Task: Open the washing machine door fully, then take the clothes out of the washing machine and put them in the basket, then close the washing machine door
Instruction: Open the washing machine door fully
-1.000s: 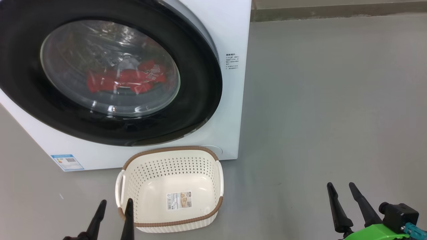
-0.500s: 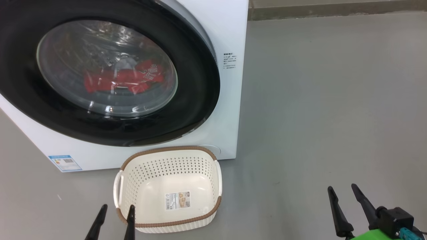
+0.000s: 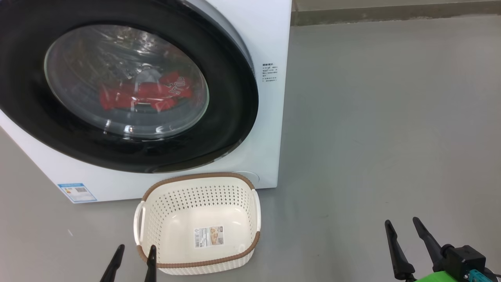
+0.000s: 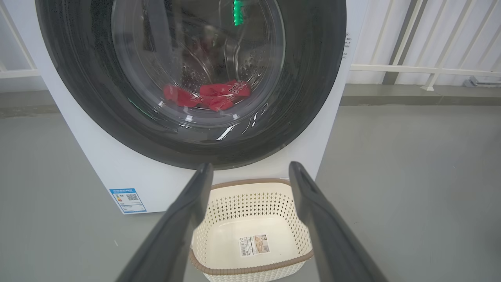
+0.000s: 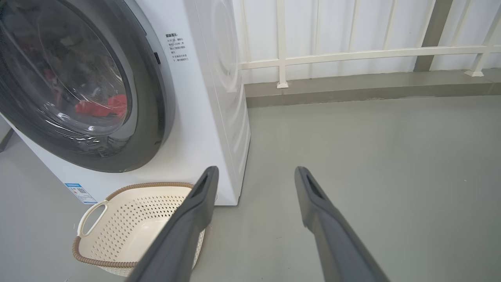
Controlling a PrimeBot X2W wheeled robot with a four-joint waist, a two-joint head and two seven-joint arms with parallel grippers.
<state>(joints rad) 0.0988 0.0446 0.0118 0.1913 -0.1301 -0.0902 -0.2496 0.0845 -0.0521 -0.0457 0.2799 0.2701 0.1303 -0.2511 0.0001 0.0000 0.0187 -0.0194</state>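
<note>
We are still idling, jaws spread and empty, left gripper (image 3: 136, 250) at the basket (image 3: 199, 176)'s near rim, right gripper (image 3: 403, 231) well to its right, while behind the basket the washing machine door (image 3: 235, 98) is staying shut over the clothes (image 3: 145, 96), leaving every step undone.

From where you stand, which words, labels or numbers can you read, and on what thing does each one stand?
Nothing reads clearly.
White lettering on the clothes, behind the washing machine door glass: blurred.
Black print on the washing machine: too small.
Blue label, low on its front, with a square code: too small.
Sticker in the basket: too small.
</note>
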